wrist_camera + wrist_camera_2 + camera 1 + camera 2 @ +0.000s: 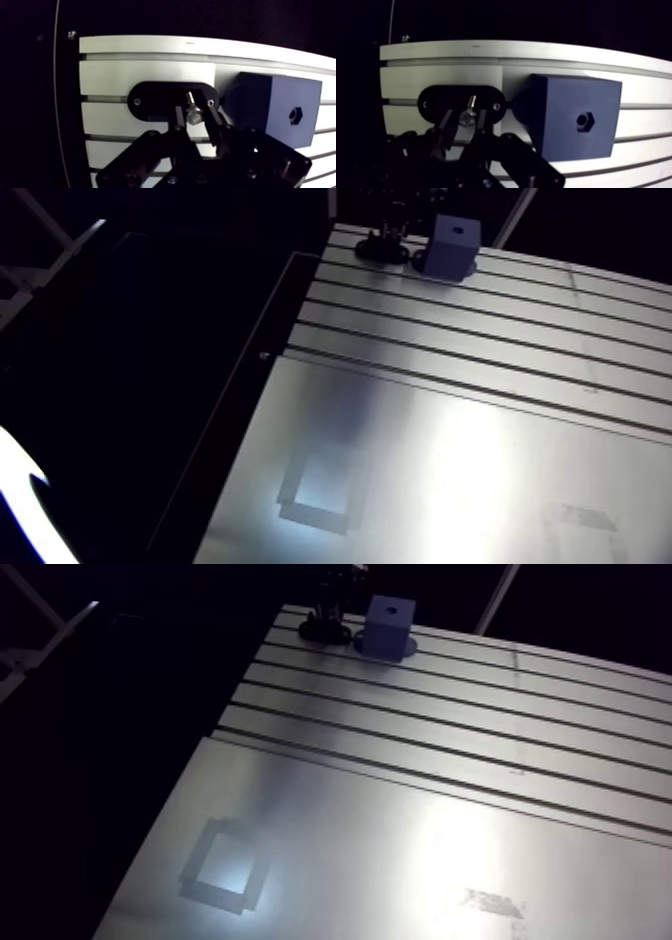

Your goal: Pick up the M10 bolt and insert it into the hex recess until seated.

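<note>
Gripper [196, 119] fingers [216, 127], nearest the wrist camera, stand spread to either side of the M10 bolt [193, 115]. A strip of light shows between the bolt head and one finger, so no pinch is evident.

1. Step in hand (judgement): grasp approach of the pick-up. The bolt is not yet lifted and insertion has not begun.
2. Next move (judgement):
   - Close the fingers squarely on the bolt without tipping it.
   - Lift it clear of its holder.
   - Carry it sideways to the block.
   - Line up its axis and hex flats with the recess before pressing down to seat.

Items, largest first:

- Slotted table [125, 77]: carries everything. All parts sit near one edge.
- Blue block [270, 110]: stands on the table just beside the holder, at the gripper's flank. The arm view shows it upright with the opening in its top face.
- Black oval holder [155, 97]: lies flat on the table ahead of the fingers. It carries the bolt at its middle. Whether the bolt sits in a socket cannot be told.
- M10 bolt: lies between the fingers, over the holder. The head is toward the gripper and the shank points away.
- Hex recess [296, 114]: a dark opening with nothing visible inside, well apart from the bolt.
</note>
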Robot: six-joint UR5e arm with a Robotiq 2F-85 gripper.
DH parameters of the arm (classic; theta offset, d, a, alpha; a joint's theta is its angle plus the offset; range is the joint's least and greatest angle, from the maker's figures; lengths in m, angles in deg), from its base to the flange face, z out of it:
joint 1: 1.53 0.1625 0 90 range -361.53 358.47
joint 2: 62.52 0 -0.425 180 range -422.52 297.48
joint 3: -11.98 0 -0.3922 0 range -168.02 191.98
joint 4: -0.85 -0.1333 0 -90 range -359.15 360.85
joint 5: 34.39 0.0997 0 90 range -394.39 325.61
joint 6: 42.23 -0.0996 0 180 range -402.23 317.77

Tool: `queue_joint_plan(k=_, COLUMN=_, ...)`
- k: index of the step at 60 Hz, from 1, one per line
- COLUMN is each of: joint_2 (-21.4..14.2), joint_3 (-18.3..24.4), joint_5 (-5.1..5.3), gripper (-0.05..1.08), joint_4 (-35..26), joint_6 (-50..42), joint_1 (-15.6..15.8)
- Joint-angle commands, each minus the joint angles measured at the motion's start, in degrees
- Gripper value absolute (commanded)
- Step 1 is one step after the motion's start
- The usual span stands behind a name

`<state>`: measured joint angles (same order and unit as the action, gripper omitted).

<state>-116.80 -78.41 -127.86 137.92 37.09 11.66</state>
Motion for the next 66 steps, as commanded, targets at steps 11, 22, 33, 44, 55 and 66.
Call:
queue_joint_plan(k=11, joint_2=0.0, joint_3=0.0, joint_5=0.0, gripper=0.66, joint_4=0.0, joint_6=0.0, joint_1=0.0)
queue_joint_plan(k=22, joint_2=0.0, joint_3=0.0, joint_5=0.0, gripper=0.67, joint_4=0.0, joint_6=0.0, joint_1=0.0)
queue_joint_plan(k=33, joint_2=0.0, joint_3=0.0, joint_5=0.0, gripper=0.68, joint_4=0.0, joint_6=0.0, joint_1=0.0)
queue_joint_plan(k=44, joint_2=0.0, joint_3=0.0, joint_5=0.0, gripper=0.7, joint_4=0.0, joint_6=0.0, joint_1=0.0)
queue_joint_plan(k=55, joint_2=0.1, joint_3=0.0, joint_5=0.09, gripper=0.72, joint_4=0.0, joint_6=0.0, joint_1=0.0)
queue_joint_plan(k=66, joint_2=0.1, joint_3=0.0, joint_5=0.09, gripper=0.77, joint_4=0.0, joint_6=0.0, joint_1=0.0)
